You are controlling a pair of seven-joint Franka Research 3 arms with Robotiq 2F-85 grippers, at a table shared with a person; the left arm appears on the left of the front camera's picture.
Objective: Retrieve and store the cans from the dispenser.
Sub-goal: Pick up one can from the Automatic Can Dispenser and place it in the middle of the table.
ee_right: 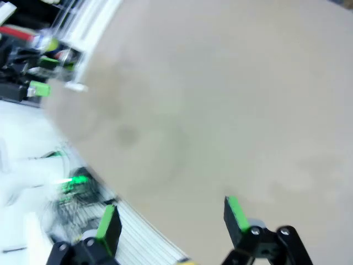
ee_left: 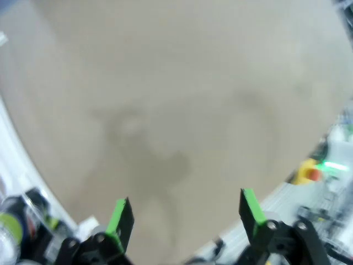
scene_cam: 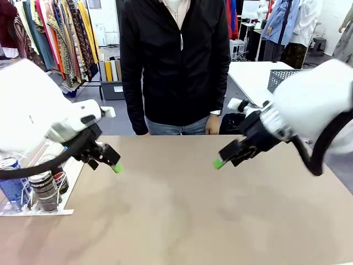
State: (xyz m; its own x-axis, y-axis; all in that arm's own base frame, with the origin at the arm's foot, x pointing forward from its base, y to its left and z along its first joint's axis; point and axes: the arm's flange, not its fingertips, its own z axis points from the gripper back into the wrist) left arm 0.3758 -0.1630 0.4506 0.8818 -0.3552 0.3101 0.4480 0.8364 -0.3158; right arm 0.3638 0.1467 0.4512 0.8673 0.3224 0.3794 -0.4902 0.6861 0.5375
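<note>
The dispenser (scene_cam: 55, 210) is a white-and-clear rack at the table's far left corner. It holds several cans, among them a blue-and-white can (scene_cam: 11, 185) and a dark Pepsi can (scene_cam: 45, 190). My left gripper (scene_cam: 113, 165) hovers just right of the rack, above the table. In the left wrist view the left gripper (ee_left: 185, 212) is open over bare tabletop, with blurred cans (ee_left: 14, 232) at the lower left. My right gripper (scene_cam: 220, 162) hangs over the table's right half. It (ee_right: 171, 220) is open and holds nothing. The dispenser (ee_right: 91, 25) shows blurred at the top left.
A person in a black jacket (scene_cam: 176, 61) stands at the far edge, hands down. A grey lattice basket (scene_cam: 281, 79) sits on a white table behind at the right. The brown tabletop (scene_cam: 182, 210) lies bare between the two arms.
</note>
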